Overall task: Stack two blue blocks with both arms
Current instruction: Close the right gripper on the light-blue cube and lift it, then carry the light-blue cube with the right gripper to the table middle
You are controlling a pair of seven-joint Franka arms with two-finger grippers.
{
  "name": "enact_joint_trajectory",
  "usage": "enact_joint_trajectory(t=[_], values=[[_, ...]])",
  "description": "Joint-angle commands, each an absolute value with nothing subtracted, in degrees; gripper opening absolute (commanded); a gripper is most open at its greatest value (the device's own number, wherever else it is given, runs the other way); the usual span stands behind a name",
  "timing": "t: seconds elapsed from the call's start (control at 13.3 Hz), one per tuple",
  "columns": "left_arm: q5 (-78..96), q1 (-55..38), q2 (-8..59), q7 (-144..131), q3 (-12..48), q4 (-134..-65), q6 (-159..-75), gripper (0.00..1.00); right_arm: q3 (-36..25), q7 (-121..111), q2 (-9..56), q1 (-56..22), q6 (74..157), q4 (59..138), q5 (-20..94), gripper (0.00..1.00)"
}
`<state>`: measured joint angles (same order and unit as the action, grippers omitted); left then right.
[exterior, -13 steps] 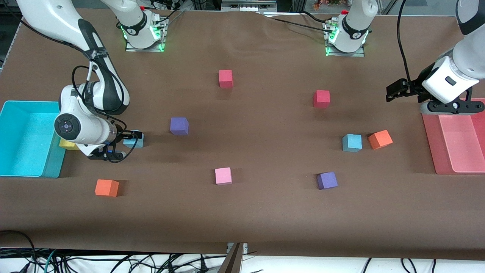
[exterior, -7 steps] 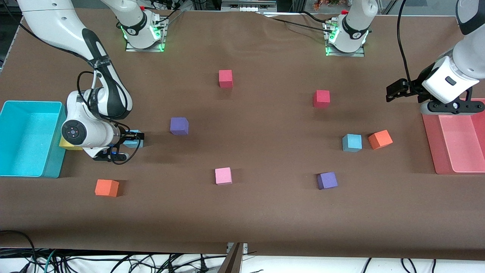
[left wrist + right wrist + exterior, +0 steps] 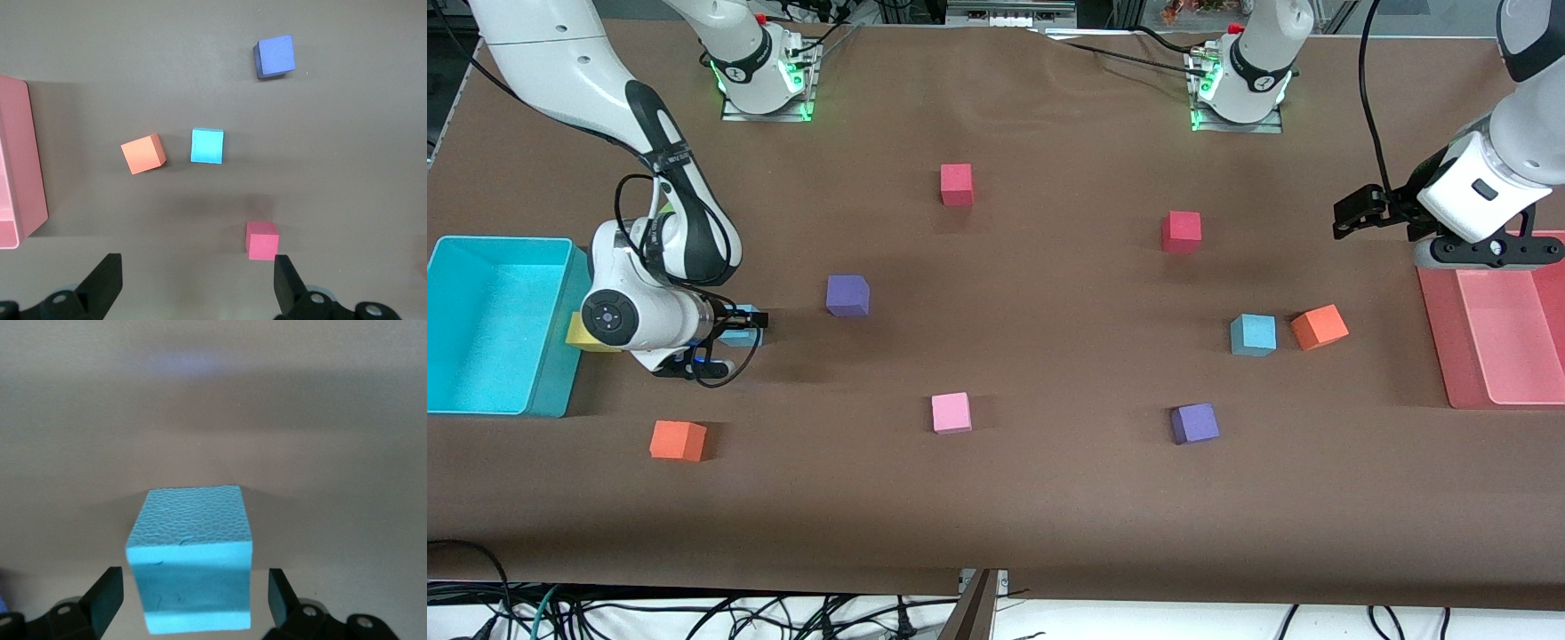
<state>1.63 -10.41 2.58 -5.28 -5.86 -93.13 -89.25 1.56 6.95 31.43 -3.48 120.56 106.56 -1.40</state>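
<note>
One blue block (image 3: 735, 337) rests on the brown table toward the right arm's end, next to the cyan bin. My right gripper (image 3: 743, 321) is low around it, open. In the right wrist view the block (image 3: 190, 547) stands between the two fingers (image 3: 107, 593) with a gap on each side. The second blue block (image 3: 1253, 334) lies toward the left arm's end, beside an orange block (image 3: 1319, 326). It also shows in the left wrist view (image 3: 207, 145). My left gripper (image 3: 1480, 256) waits high over the pink tray's edge, open and empty (image 3: 197, 293).
A cyan bin (image 3: 551, 356) and a yellow block (image 3: 585, 338) stand by the right gripper. A pink tray (image 3: 1494, 329) is at the left arm's end. Purple blocks (image 3: 847, 295) (image 3: 1194, 423), red blocks (image 3: 956, 184) (image 3: 1181, 231), a pink block (image 3: 951, 412) and an orange block (image 3: 678, 440) are scattered.
My right arm's wrist has shifted a little toward the blue block, and the gripper stays around it. The block and the left arm have not moved.
</note>
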Motion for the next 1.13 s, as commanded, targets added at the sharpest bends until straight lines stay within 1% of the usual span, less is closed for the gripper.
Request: enact_joint_trajectory(t=[0.0,0.23,0.38,0.6,0.75,0.9,1.05], values=[[1.4,-10.0,1.4,-4.0,-5.7,-94.3,-90.0,1.0,1.9,6.5,31.7,-2.7,121.1,106.5,-0.8,0.0],[1.4,-10.0,1.5,-4.0,-5.8,-94.3,-90.0,1.0,1.9,7.0,31.6,-3.3,120.8,106.2,-0.9,0.0],[1.4,-10.0,1.5,-4.0,-5.7,-94.3,-90.0,1.0,2.2,7.2,31.3,-3.8,120.1,104.0,-0.9,0.0],[1.4,-10.0,1.6,-4.0,-6.1,-94.3,-90.1,1.0,2.2,10.9,31.2,-8.7,113.8,97.1,-0.8,0.0],[1.3,-10.0,1.6,-4.0,-6.2,-94.4,-90.3,1.0,2.2,13.9,31.3,-13.9,110.0,92.1,-0.7,0.0],[1.4,-10.0,1.6,-4.0,-6.2,-94.5,-90.3,1.0,2.3,18.7,32.9,-18.2,105.9,86.3,0.2,0.0],[1.4,-10.0,1.6,-4.0,-6.4,-94.5,-90.3,1.0,2.1,22.6,34.8,-23.3,103.1,80.5,3.5,0.0]])
